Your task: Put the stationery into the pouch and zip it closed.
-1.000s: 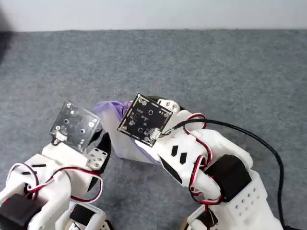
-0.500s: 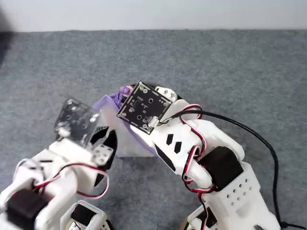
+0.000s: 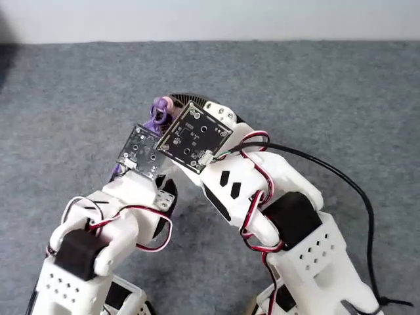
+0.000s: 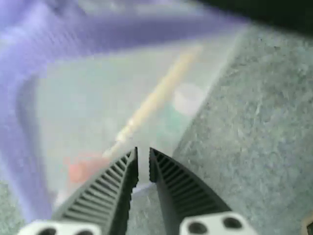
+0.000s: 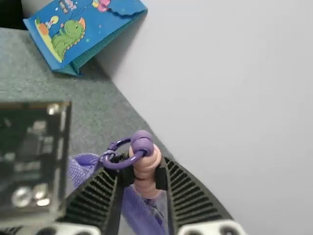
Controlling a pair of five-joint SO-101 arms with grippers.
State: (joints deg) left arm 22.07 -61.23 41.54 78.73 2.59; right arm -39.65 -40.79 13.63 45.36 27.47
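Both arms crowd over the pouch [image 4: 98, 83] mid-surface, their wrist camera boards just beside each other in the high view. Right pincer [image 5: 143, 172] is clamped on the zipper pull [image 5: 142, 149], a peach bead stack with a purple bead and a purple ring clasp on top, poking up from between the jaws. From above, the pull sits at the far end of the pouch, just past the right arm's board. Purple pouch fabric hangs right under the right pincer. Left pincer [image 4: 143, 155] has its jaws almost together, only a sliver of gap, with the tips over the pouch's clear side near its lower edge. Can't tell if they actually pinch the film. The pouch has a see-through wall with purple trim, and the stationery is inside it: a pale pencil-like stick [image 4: 161, 95] lying diagonally, a red-orange item [image 4: 80, 170] near the left pincer's tips, and a small pale round piece [image 4: 188, 96] beside the stick. All blurred, can't ID them further. Can't tell how far the zip is closed. The surface [image 3: 315, 98] is grey carpet-like matting. Behind it stands a white wall [image 5: 234, 98], with a blue dinosaur-print bag [image 5: 80, 29] against it at the surface's far edge, well apart from the pouch.
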